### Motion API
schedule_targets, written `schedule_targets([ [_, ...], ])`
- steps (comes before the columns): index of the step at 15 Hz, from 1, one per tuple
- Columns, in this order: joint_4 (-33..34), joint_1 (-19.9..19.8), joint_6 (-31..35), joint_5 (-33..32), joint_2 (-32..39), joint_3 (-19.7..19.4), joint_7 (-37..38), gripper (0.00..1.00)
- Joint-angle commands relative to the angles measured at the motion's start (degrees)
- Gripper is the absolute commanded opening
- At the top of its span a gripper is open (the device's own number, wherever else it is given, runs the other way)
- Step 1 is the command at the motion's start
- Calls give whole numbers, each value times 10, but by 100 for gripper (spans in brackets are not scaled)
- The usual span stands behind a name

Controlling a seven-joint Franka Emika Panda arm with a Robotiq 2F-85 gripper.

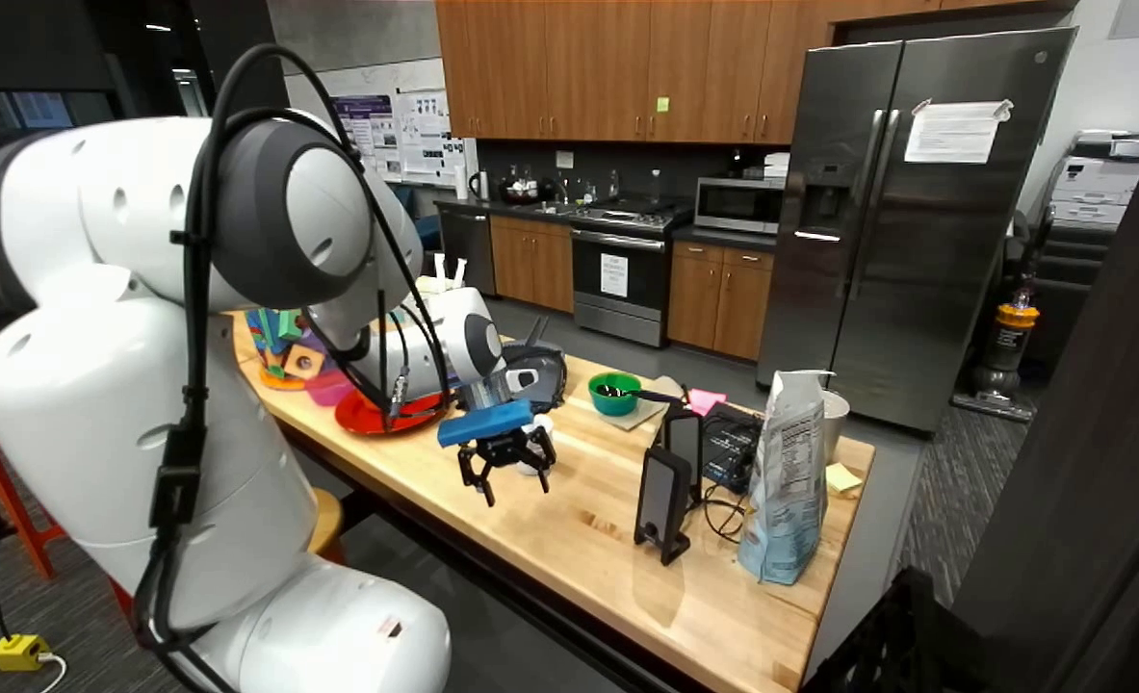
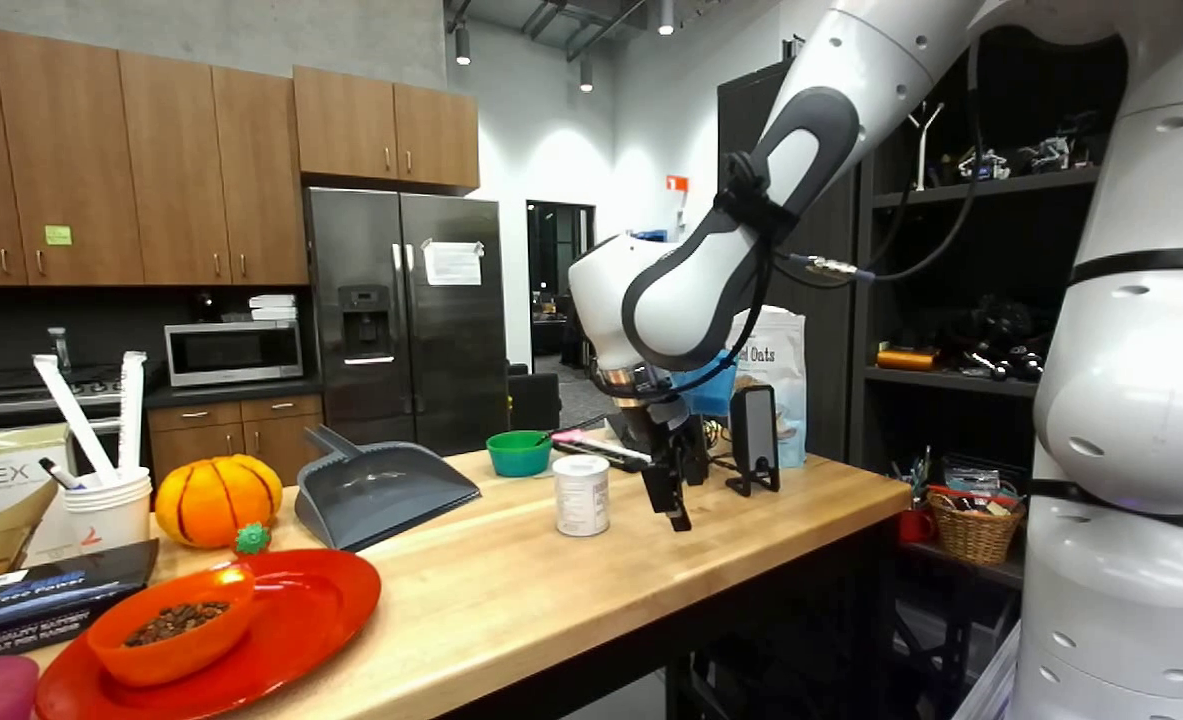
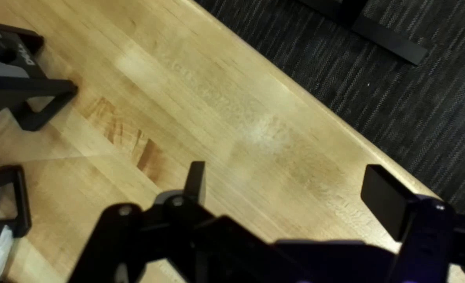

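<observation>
1. The gripper (image 1: pixel 517 491) hangs over the near part of the wooden desk (image 2: pixel 541 620). In the wrist view its jaws stand wide apart, with the desk's pale wood showing between them.

2. The white canister (image 2: pixel 582 495) stands upright on the desk. In an exterior view it is just left of the gripper, a gap between the two; its label has print too blurred to read.

3. Right of the gripper, in the same picture, a black speaker (image 2: pixel 754 440) stands upright. At the left of the wrist view, a speaker foot bears lettering that looks like "DELL".

4. Farther back on the right is a tall bag (image 2: pixel 789 370). "Oats" can be read on it, after the end of a word partly hidden by the arm.

5. At the far left, a carton (image 2: pixel 16 450) reads "EMEX", cut off by the picture's edge. Nearer, a black box (image 2: pixel 51 595) shows "Power" and "QUALITY BATTERY".

6. Near left, a red plate (image 2: pixel 336 600) carries an orange bowl (image 2: pixel 186 660). Beyond it lies a grey dustpan (image 2: pixel 376 490).

7. Far across the room, a white sheet (image 2: pixel 453 263) is fixed to the fridge (image 2: pixel 456 370), its writing too small to read.
</observation>
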Motion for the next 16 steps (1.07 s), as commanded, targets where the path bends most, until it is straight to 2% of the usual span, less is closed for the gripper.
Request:
schedule_targets([
  [1, 7, 1, 49, 19, 23, 0, -29, 100],
  [6, 38, 2, 101, 71, 53, -4, -79, 100],
  [13, 85, 17, 159, 212, 82, 7, -183, 100],
  [16, 101, 25, 176, 231, 94, 17, -211, 100],
])
